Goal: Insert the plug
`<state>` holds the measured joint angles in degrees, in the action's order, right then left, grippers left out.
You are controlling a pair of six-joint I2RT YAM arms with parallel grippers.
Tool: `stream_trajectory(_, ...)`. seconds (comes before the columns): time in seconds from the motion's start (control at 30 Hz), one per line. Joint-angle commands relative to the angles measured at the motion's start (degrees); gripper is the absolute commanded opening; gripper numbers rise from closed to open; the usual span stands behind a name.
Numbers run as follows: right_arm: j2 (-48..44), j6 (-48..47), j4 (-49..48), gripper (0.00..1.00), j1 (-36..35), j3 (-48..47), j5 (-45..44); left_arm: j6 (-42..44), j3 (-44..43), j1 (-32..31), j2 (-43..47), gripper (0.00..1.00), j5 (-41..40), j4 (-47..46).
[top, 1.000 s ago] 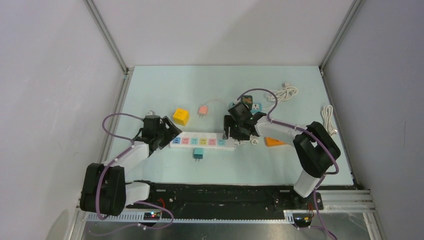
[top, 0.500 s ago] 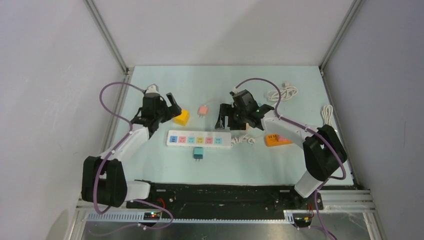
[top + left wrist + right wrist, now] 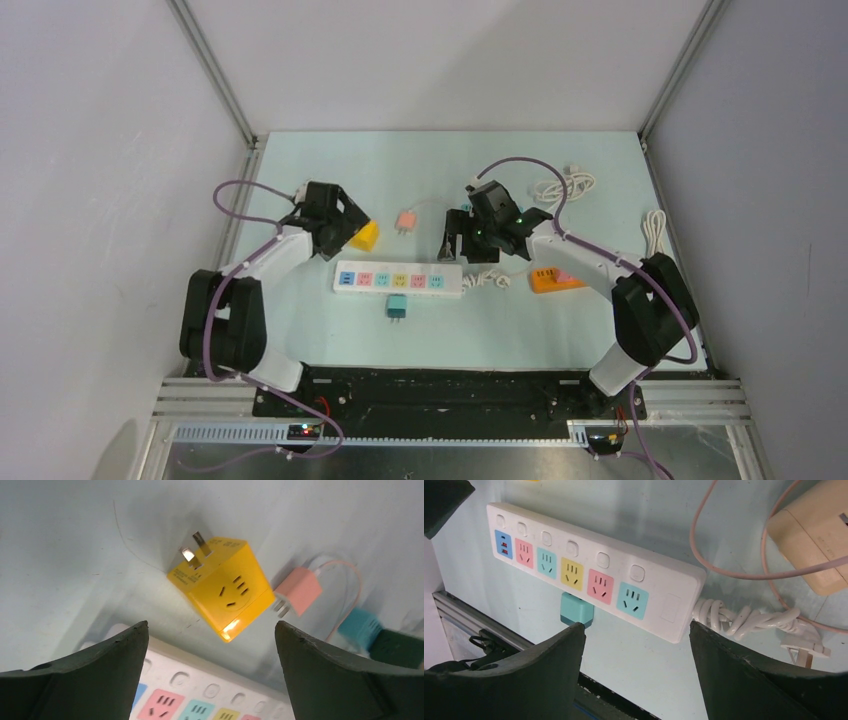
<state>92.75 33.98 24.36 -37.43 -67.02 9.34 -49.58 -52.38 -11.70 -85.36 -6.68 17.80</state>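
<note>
The white power strip [image 3: 400, 280] with coloured sockets lies flat at mid-table, every socket bare [image 3: 594, 575]. A yellow cube plug [image 3: 364, 234] lies just behind the strip's left end, prongs pointing away [image 3: 222, 592]. My left gripper [image 3: 338, 224] hangs open over it, nothing between its fingers [image 3: 211, 627]. A pink plug [image 3: 406, 220] on a thin cord lies further right [image 3: 299, 591]. A teal plug [image 3: 397, 306] sits in front of the strip [image 3: 576, 609]. My right gripper [image 3: 462, 242] hovers open and empty above the strip's right end [image 3: 636, 626].
An orange adapter [image 3: 553, 280] lies right of the strip, beside the strip's coiled white cord [image 3: 744, 617]. White cable bundles lie at the back right [image 3: 565, 185] and the right edge [image 3: 655, 235]. A teal block [image 3: 360, 627] sits beyond the pink plug.
Both grippers have left the ends of the strip. The left one swung back over the yellow cube and opened wider. The right one drew back and up; the strip now lies straighter.
</note>
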Motion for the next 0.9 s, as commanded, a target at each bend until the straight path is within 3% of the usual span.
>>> stream_trajectory(0.0, -2.91, 0.70, 1.29, 0.80, -0.61, -1.27, -2.09, -11.60, -4.91, -0.69, -2.18, 1.00, -3.52, -0.11)
stream_trajectory(0.27, -5.79, 3.75, 0.05, 0.79, -0.95, 2.83, -5.10, -24.34, -9.45, -0.91, -8.34, 1.00, -4.56, 5.06)
stream_trajectory(0.63, -10.60, 4.82, -0.35, 0.79, 0.14, 6.94, -7.05, -24.45, -21.08, -2.77, -17.62, 1.00, -8.36, 12.69)
stream_trajectory(0.87, -15.90, 5.19, 0.12, 0.79, 0.33, 7.00, -7.81, -25.61, -19.27, -2.91, -20.37, 1.00, -7.32, 13.56)
